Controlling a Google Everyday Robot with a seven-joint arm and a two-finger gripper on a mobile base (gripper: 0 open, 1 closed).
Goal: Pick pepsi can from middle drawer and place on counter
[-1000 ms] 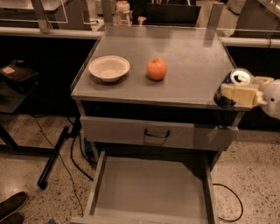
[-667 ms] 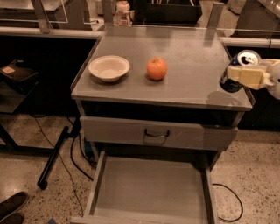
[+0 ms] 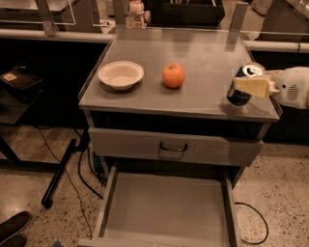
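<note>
The pepsi can [image 3: 240, 95], dark blue with a silver top, is held in my gripper [image 3: 251, 86] just above the right front part of the counter [image 3: 203, 53]. The cream fingers [image 3: 254, 86] are shut on the can, which tilts slightly. The arm comes in from the right edge. The middle drawer [image 3: 166, 205] stands pulled open below, its grey floor bare.
A white bowl [image 3: 120, 74] and an orange fruit [image 3: 173, 75] sit on the counter's left and middle. A closed drawer front with a dark handle [image 3: 173, 147] is above the open drawer. A bottle [image 3: 136, 12] stands at the back. Cables and a shoe [image 3: 14, 226] lie on the floor at left.
My gripper has carried the can leftward, from beside the counter's right edge to over its right front corner.
</note>
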